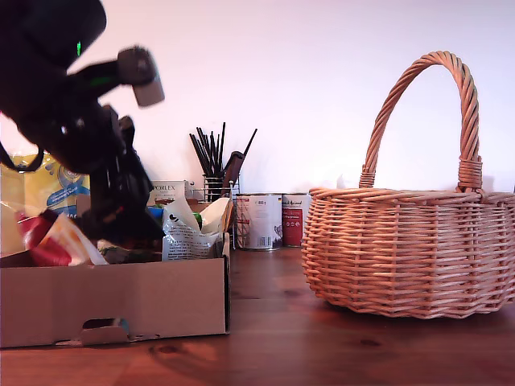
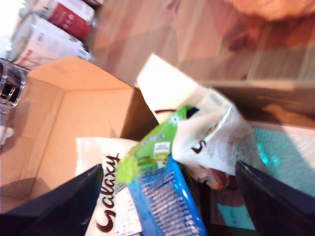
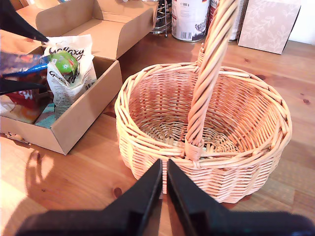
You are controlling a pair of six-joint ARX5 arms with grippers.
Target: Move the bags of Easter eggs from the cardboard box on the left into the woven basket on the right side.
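On a dark wooden table (image 1: 273, 346) before a plain pale wall, the exterior view showed the box (image 1: 113, 297) at its left and the basket (image 1: 410, 249) at its right, well apart. A blurred black arm reached down into the box, where bags (image 1: 189, 233) stood crumpled above the rim. Behind them stood tins (image 1: 259, 221), a wire holder of dark utensils (image 1: 216, 165) and a yellow-and-blue pack (image 1: 48, 189).

From the first wrist view, my first gripper (image 2: 167, 196) hung over the box (image 2: 64, 113) with its jaws spread wide, one dark finger (image 2: 54, 206) on each side of a heap of bags: a white Galaxy bag (image 2: 110, 196), a blue one (image 2: 165, 201) and a green-and-white one (image 2: 152, 145). Whether the jaws touched any bag could not be told.

From the second wrist view, my second gripper (image 3: 164, 196) hovered above the near rim of the basket (image 3: 147, 98), its jaws nearly together and holding nothing. Nothing lay in the basket. The box (image 3: 88, 103) sat just beside it, the Galaxy bag (image 3: 71, 69) upright inside, with a patterned carton (image 3: 268, 22) and a tin (image 3: 189, 17) beyond on the bare boards.
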